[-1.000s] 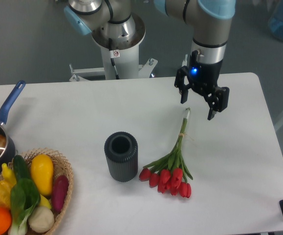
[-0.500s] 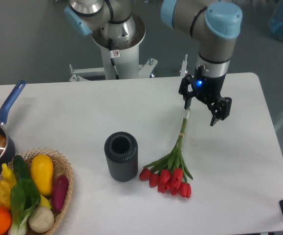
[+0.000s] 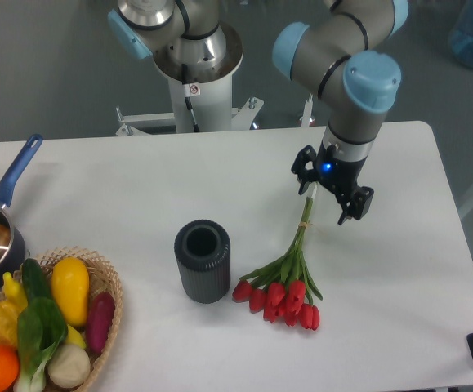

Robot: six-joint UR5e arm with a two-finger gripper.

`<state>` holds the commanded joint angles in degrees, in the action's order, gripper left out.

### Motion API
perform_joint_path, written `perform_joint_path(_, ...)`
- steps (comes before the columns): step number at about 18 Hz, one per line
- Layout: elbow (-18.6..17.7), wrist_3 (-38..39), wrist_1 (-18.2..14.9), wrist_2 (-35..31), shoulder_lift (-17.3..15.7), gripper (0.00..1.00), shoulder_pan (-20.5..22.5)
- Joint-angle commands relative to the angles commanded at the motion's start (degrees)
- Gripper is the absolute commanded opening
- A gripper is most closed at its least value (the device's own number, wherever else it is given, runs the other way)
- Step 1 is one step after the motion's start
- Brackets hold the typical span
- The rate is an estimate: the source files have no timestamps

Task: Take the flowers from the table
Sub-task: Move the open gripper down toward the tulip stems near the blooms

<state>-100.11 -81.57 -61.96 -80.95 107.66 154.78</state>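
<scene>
Red tulip bunch (image 3: 283, 282) on white table (image 3: 399, 269), right of dark ribbed cylinder vase (image 3: 203, 261); wicker vegetable basket (image 3: 105, 282) near left.

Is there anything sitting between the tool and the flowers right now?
Nothing visible does. The tool hangs open right over the stem end of the flowers, which lie flat on the table. The dark vase stands off to the side of the blooms, clear of the stems.

— How is the arm posed?
— Bent at the elbow, wrist pointing down and tilted.
— And the end effector (image 3: 324, 198)?
— Low — both fingers spread apart, gripping nothing.
</scene>
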Motion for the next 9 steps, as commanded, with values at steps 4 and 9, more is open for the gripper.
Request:
perform_joint_path(4, -0.1, 3.3, 0.4, 0.1, 2.3, 1.0, -1.6)
perform_joint_path(9, -0.1, 5.5, 0.4, 0.2, 3.8, 1.0, -2.4)
